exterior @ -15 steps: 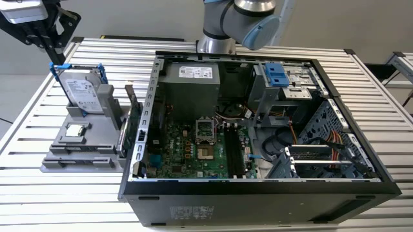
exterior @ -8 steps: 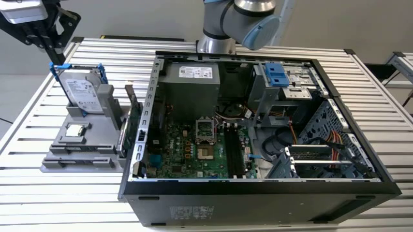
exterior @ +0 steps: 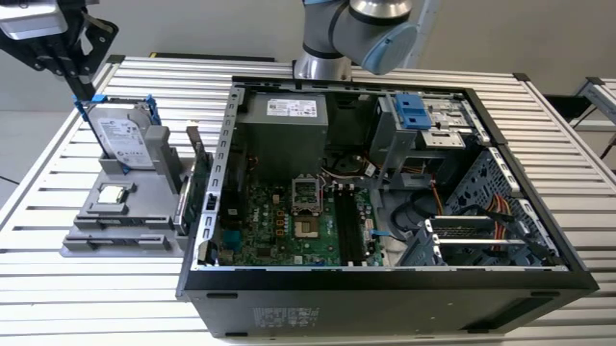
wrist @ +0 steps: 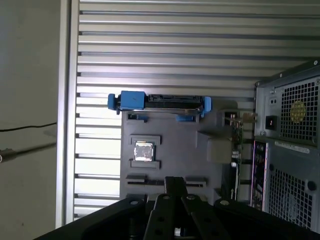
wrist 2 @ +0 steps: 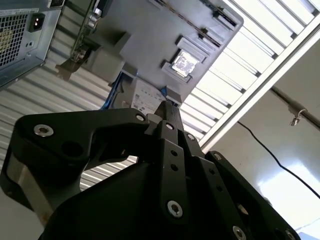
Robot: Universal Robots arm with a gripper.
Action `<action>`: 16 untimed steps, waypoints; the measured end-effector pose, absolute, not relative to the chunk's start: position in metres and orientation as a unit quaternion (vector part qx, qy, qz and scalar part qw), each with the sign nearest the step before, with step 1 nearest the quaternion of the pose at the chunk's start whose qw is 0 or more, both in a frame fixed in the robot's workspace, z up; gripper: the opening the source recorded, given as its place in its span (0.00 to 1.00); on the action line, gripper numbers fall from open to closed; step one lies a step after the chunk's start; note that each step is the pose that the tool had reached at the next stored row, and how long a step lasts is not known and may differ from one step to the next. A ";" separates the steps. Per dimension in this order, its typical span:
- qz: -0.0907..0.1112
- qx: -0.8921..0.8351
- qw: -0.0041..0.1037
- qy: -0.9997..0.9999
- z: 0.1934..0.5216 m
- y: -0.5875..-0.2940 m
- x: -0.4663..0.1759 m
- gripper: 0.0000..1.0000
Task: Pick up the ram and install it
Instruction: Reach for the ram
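Broadly, a slatted metal table [exterior: 549,137] carries everything. On it lies an open computer case [exterior: 385,306], with the motherboard [exterior: 279,216] and the grey power supply [exterior: 284,130] exposed. The robot arm [exterior: 366,32] rises behind the case. Just beside the case, toward the exterior view's left, sits a grey parts fixture [exterior: 106,241]. A hard drive [exterior: 125,140] in blue brackets stands upright at its far end. The black gripper [exterior: 86,90] hangs above the far left corner of that fixture, close over the drive's blue bracket. In both wrist views its fingers [wrist: 170,184] are pressed together with nothing between them. An upright green board [exterior: 204,220] lines the side of the fixture nearest the case. The ram [exterior: 198,162] stands on edge in slotted holders at the fixture's near end, a thin dark strip, apart from the gripper. A small silver processor chip [exterior: 114,193] rests in a pocket of the fixture in front of the drive.
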State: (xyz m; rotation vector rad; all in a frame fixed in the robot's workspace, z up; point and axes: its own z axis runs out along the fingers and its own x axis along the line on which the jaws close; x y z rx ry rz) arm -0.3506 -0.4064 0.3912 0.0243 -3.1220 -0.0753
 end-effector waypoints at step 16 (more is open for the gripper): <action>-0.024 0.008 0.009 -1.000 0.391 -0.426 -0.351 0.00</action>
